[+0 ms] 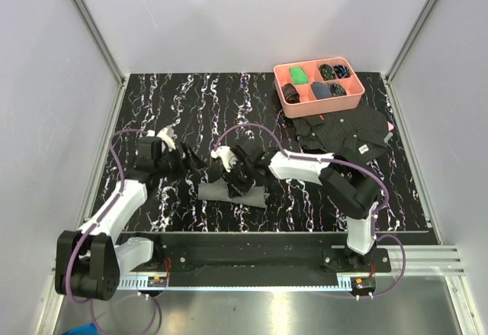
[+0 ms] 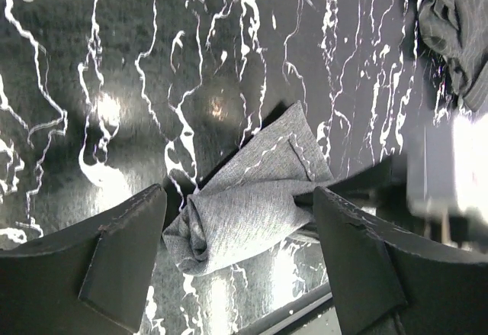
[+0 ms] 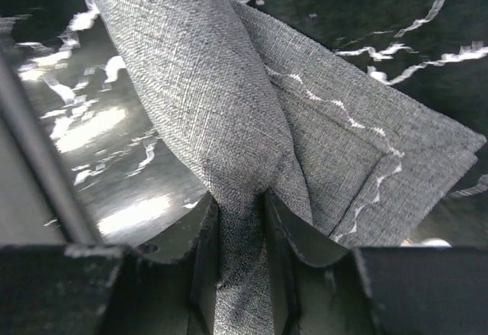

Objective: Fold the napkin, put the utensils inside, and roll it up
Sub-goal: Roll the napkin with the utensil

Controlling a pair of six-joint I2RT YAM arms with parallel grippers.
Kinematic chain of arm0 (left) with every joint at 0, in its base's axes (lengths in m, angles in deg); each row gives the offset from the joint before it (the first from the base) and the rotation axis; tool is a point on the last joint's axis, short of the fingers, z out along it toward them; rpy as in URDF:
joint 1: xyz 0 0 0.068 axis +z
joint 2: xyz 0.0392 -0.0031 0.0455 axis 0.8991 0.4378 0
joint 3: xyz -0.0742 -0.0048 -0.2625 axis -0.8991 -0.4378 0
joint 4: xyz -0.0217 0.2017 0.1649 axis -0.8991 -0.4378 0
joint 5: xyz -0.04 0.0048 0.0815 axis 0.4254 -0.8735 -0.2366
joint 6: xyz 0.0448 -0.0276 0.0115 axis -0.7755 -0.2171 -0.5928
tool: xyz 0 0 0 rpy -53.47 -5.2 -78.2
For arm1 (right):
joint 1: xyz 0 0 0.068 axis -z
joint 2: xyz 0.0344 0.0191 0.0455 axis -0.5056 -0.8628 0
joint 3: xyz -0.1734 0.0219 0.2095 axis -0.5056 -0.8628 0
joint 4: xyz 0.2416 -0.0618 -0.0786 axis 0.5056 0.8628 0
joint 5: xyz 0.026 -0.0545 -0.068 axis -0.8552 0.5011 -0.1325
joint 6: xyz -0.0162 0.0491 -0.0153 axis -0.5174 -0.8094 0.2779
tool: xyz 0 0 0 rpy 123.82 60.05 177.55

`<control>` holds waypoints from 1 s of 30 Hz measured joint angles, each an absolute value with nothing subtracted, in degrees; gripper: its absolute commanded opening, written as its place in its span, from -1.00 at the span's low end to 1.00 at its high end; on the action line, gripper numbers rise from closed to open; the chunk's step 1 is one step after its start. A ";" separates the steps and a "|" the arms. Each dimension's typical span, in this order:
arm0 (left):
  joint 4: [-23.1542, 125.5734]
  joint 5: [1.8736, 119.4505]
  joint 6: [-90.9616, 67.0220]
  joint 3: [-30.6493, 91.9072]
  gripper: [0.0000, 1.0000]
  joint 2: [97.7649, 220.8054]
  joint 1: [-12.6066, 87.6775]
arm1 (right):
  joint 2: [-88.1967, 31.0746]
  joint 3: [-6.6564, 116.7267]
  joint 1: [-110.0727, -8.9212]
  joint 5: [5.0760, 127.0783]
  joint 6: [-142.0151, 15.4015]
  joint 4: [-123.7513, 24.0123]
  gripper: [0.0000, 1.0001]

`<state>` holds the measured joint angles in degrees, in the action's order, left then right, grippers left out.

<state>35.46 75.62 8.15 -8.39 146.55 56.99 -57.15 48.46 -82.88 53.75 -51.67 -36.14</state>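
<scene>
Near the front middle of the black, white-veined worktop [image 1: 152, 106], the grey woven napkin [image 1: 213, 191] lies rolled into a short bundle. Its long axis runs roughly left to right, and its coiled end points toward the left arm. The right gripper [image 3: 240, 205] is narrowed to a pinch on the roll's cloth, while the left gripper [image 2: 238, 198] stands wide, facing the coiled end without touching it.

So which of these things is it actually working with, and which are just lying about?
In the job:
- the grey napkin, rolled, pinched by the right gripper
- the left gripper, open near it
- no utensils show

Lying about:
- the pink tray
- the small items in it
- the black patterned cloth
</scene>
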 measured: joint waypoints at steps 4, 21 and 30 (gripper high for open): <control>35.87 75.82 8.68 -11.43 0.55 145.07 56.96 | -60.40 51.61 -79.08 43.33 -53.16 -33.45 -0.42; 43.24 77.18 10.51 -18.78 0.30 144.11 54.69 | -75.75 65.94 -72.46 17.27 -54.58 -20.60 -0.46; 46.73 78.40 10.56 -18.78 -0.28 148.70 54.32 | -80.80 68.94 -70.36 8.90 -55.61 -18.56 -0.44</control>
